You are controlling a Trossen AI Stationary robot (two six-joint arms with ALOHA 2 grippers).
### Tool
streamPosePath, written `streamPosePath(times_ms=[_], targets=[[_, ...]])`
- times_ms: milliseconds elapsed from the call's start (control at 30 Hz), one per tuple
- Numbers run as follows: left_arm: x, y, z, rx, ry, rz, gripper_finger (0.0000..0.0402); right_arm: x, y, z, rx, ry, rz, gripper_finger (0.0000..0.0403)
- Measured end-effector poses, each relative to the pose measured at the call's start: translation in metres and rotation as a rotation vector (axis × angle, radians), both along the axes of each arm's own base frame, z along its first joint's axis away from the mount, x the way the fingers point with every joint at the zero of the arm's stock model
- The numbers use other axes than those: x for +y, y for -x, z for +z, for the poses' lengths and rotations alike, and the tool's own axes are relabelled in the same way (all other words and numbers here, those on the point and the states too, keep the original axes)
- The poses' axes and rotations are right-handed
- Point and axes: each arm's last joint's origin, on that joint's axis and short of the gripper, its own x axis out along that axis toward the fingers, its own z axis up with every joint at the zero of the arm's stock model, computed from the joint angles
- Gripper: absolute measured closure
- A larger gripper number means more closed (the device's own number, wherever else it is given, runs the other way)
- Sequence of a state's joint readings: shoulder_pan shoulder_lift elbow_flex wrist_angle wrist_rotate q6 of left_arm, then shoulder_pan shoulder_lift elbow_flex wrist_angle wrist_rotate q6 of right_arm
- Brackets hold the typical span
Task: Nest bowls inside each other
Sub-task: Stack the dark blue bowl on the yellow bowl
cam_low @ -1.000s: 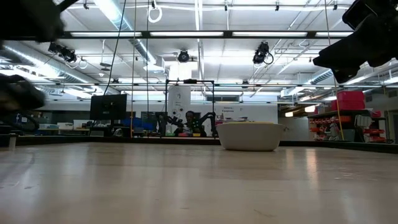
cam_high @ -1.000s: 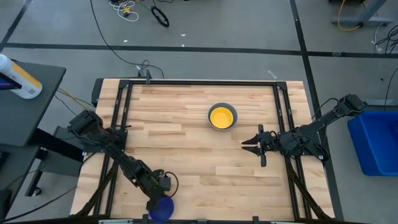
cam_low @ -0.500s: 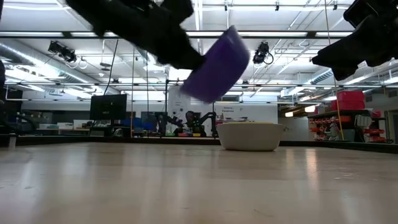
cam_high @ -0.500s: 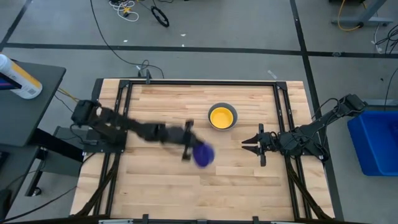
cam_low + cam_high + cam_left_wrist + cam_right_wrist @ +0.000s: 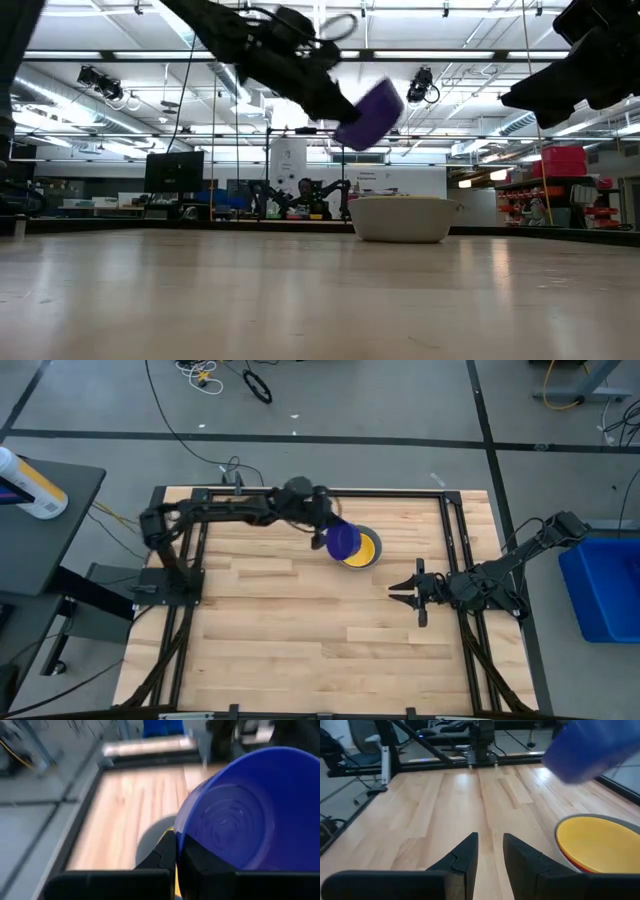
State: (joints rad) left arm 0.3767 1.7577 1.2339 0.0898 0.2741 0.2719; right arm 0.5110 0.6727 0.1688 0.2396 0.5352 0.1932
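Overhead and table-level views of a two-arm station at a pale wooden table (image 5: 300,630) built of butted planks inside a dark metal frame.

Left arm: stretched along the far edge of the table, elbow clearly bent, wrist above the table's middle. The left gripper (image 5: 325,532) is clenched on the rim of the dark blue bowl (image 5: 343,541), one finger inside the wall and one outside, as the left wrist view shows (image 5: 175,852). The bowl hangs tilted in the air, its mouth turned partly sideways; from table level it sits clear above the stack (image 5: 371,112).

Right arm: folded low at the right edge of the table, forearm pointing inward. The right gripper (image 5: 403,591) has its two dark tapered fingers (image 5: 465,855) parted with a narrow gap, grasping nothing, near the stack but apart from it.

Bowls: smooth, round, thin-walled plastic. The dark blue bowl shows faint concentric rings on its inner floor (image 5: 240,825). On the table stands the grey bowl (image 5: 372,538), pale and straight-sided from the side (image 5: 400,220), with the yellow bowl (image 5: 364,554) nested in it; a thin red edge shows under the yellow rim in the right wrist view (image 5: 580,865). From above, the held bowl overlaps the stack's left part.
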Motion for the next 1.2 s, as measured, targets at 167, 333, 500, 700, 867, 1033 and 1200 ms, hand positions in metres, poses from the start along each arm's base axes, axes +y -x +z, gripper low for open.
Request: streamPosePath(times_ms=[167,333,500,700,867,1033,1200], targets=[[0.01,-0.035,-0.016,0.164,0.02,-0.032,0.0396,-0.001,0.0,-0.001,0.009,0.013,-0.032,0.0304],[0.016,-0.059,-0.022,0.269,0.016,-0.042,0.0396,-0.001,0.001,-0.002,0.016,0.012,-0.033,0.0304],[0.018,-0.077,-0.035,0.333,-0.014,-0.055,0.0396,-0.001,0.001,-0.004,0.031,0.02,-0.033,0.0304],[0.019,-0.081,-0.047,0.459,-0.029,-0.043,0.0396,-0.002,0.002,-0.005,0.047,0.017,-0.036,0.0304],[0.02,-0.078,-0.053,0.536,-0.038,-0.032,0.0396,-0.002,0.001,-0.005,0.046,0.011,-0.038,0.0304],[0.018,-0.078,-0.055,0.558,-0.043,-0.035,0.0396,-0.002,0.001,-0.005,0.041,0.009,-0.045,0.0304],[0.017,-0.077,-0.056,0.578,-0.051,-0.011,0.0356,-0.002,0.002,-0.004,0.036,0.003,-0.058,0.0304]])
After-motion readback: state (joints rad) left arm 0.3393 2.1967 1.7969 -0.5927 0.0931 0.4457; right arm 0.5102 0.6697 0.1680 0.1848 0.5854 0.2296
